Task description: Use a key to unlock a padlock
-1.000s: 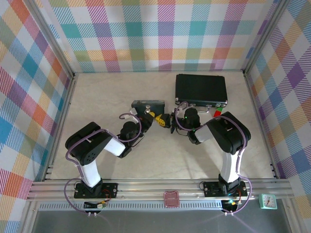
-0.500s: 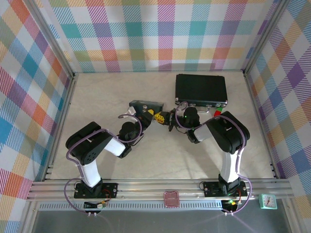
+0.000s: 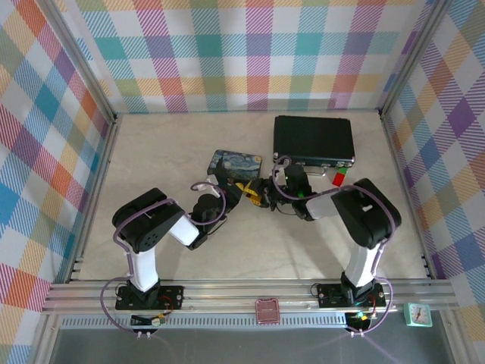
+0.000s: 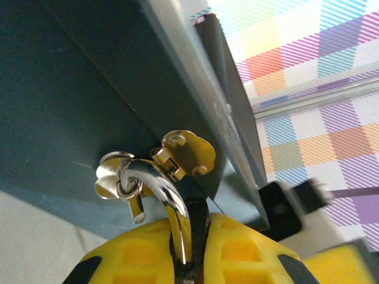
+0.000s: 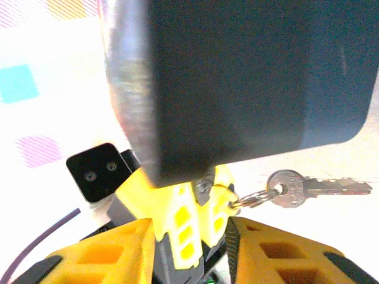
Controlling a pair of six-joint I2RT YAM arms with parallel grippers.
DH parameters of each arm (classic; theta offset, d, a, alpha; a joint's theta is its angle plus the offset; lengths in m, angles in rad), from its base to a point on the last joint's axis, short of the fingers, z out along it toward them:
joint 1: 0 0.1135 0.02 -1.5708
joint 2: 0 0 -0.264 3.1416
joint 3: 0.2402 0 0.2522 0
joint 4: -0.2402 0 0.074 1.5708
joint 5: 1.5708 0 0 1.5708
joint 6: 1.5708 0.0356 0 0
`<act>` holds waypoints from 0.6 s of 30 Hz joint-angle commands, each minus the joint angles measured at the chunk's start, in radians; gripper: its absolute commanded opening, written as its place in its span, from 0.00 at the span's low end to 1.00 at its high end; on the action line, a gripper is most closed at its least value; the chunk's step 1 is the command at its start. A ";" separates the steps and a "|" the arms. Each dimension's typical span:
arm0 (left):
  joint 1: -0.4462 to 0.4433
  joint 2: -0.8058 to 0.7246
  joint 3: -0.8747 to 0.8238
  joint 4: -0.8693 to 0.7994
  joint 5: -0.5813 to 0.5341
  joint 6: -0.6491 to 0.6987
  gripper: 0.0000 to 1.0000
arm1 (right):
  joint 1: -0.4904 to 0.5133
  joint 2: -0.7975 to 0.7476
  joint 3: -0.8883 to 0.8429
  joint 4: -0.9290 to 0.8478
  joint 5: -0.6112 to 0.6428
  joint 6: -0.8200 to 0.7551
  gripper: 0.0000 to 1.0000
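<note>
My left gripper [image 4: 190, 232] is clamped tight on the padlock [image 4: 169, 200]. Its dark body is buried between my yellow fingers, so just the silvery shackle arches out of them. The shackle's far end hangs bare with a small brass-coloured loop [image 4: 112, 177] threaded on it, just beside the brass catch [image 4: 185, 152] on the wall of the painted tin [image 4: 71, 89]; I cannot tell whether that loop belongs to the catch. My right gripper [image 5: 190, 234] faces the left one with its fingers parted, gripping nothing. The key [image 5: 317, 188] dangles off to one side on its key ring [image 5: 253, 197], and neither of my grippers has hold of it. From the bare shackle end I judge that the turning is done and the lock has sprung, though with the body hidden I would not swear to it. The next move, I think, calls for a steady left hold while the shackle is swung and slipped clear of the loop, with my right fingers kept off the dangling key. Beyond the tin the flat black case [image 3: 313, 139] stands on the table [image 3: 159, 152]. I can read no writing: any stamp on the key is blurred, and the tin's lid shows a swirling blue-and-yellow night-sky painting with no legible lettering.
</note>
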 commanded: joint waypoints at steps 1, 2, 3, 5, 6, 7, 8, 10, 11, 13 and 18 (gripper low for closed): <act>-0.011 0.022 -0.008 0.034 -0.019 -0.020 0.00 | -0.005 -0.092 0.059 -0.413 0.100 -0.323 0.42; -0.013 0.024 -0.009 0.034 -0.023 -0.021 0.00 | -0.006 -0.112 0.068 -0.466 0.128 -0.355 0.44; -0.014 0.023 -0.013 0.032 -0.024 -0.017 0.00 | -0.007 -0.135 0.076 -0.511 0.154 -0.387 0.47; -0.017 0.021 -0.017 0.024 -0.030 -0.014 0.00 | -0.007 -0.166 0.091 -0.578 0.203 -0.428 0.52; -0.017 0.021 -0.017 0.013 -0.031 -0.014 0.00 | -0.007 -0.179 0.101 -0.611 0.225 -0.448 0.54; -0.017 0.021 -0.016 -0.003 -0.029 -0.015 0.00 | -0.007 -0.188 0.109 -0.637 0.243 -0.462 0.56; -0.017 0.021 -0.019 -0.019 -0.029 -0.019 0.00 | -0.008 -0.196 0.120 -0.663 0.269 -0.475 0.58; -0.018 0.020 -0.027 -0.036 -0.029 -0.033 0.00 | -0.007 -0.200 0.136 -0.693 0.308 -0.494 0.64; -0.018 0.017 -0.037 -0.042 -0.034 -0.042 0.00 | -0.007 -0.197 0.146 -0.700 0.320 -0.503 0.66; -0.018 0.006 -0.051 -0.062 -0.041 -0.055 0.00 | -0.007 -0.183 0.170 -0.707 0.333 -0.518 0.67; -0.022 -0.081 -0.057 -0.227 -0.047 -0.062 0.19 | -0.007 -0.113 0.253 -0.698 0.353 -0.549 0.69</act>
